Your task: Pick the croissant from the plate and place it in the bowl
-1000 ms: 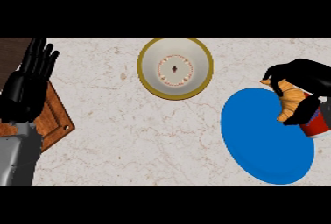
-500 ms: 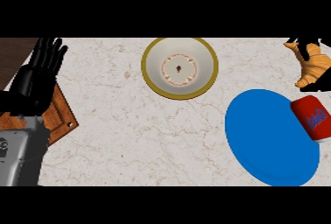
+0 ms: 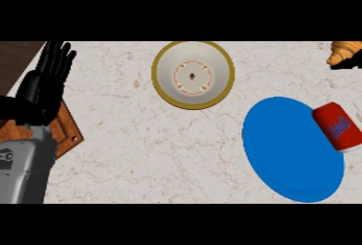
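Croissant [image 3: 344,51] was found off the plate [image 3: 290,153] at the time of inspection, showing at the far right edge of the head view, up and to the right of the blue plate and well apart from the bowl [image 3: 193,74]. A small dark shape sat directly under the pastry at the frame's edge; it may have belonged to the right robot hand, but too little showed to confirm this, and its fingers could not be assessed. The plate itself carried nothing on its visible blue surface. A red can [image 3: 340,127] lay on its side just beside the plate's upper right rim, overlapping the rim slightly. The bowl stood up and to the left of the plate, its cream interior holding no pastry. The left robot hand [image 3: 44,83] showed far to the left of the plate, fingers straight and upright, holding nothing and resting over a wooden board [image 3: 67,131] at the counter [image 3: 155,153] edge. Assessment: the pick appeared complete, since the croissant was clear of the plate. The placing was not yet done; the croissant had to be carried leftward to a position over the bowl and released into it. The can's position beside the rim was noted as no apparent obstacle to that path.
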Motion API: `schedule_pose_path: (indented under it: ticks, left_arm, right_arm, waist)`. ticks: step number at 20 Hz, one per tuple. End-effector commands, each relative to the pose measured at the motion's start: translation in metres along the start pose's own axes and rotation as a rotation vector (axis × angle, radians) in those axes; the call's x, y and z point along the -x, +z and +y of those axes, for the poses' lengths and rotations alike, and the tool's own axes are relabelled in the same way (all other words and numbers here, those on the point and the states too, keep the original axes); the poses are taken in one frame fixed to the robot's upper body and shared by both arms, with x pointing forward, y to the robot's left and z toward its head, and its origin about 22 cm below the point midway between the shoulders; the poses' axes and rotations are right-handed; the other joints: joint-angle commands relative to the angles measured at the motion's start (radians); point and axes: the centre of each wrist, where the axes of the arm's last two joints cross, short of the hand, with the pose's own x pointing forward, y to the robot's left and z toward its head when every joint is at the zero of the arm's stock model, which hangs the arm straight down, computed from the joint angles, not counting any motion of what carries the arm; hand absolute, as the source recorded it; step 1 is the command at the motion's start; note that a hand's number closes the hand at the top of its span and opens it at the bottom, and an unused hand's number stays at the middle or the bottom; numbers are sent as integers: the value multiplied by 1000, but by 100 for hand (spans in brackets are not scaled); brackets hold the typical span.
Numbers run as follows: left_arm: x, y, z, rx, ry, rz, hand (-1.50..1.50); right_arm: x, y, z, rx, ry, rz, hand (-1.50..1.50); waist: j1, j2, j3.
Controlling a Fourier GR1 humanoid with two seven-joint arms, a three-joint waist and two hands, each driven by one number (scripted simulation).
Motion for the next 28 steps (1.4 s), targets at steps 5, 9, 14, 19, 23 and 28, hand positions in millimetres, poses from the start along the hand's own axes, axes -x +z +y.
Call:
schedule_pose_path:
  ticks: [5, 9, 14, 19, 23, 28]
  left_arm:
    - [1, -4, 0, -20, -2, -1, 0]
    - [10, 3, 10, -37, -14, 28, 0]
    - [4, 1, 17, -59, -25, 33, 0]
    - [5, 5, 27, -48, -18, 42, 0]
    - [9, 8, 23, -74, -25, 39, 0]
    - [22, 19, 31, -96, -31, 56, 0]
  right_arm:
    - [-23, -50, -25, -29, -313, -245, 150]
    - [-36, -70, -33, -89, -359, -265, 150]
    - [-66, -115, -16, -173, -388, -298, 150]
    - [-104, -157, -1, -271, -359, -319, 150]
    - [-115, -171, 27, -337, -366, -348, 150]
    - [-134, -187, 83, -395, -351, -348, 150]
  waist:
    - [-26, -16, -4]
    - [-37, -21, -6]
    - [-59, -29, -5]
    - [-62, -30, -7]
    - [-80, -31, -6]
    - [-94, -34, -6]
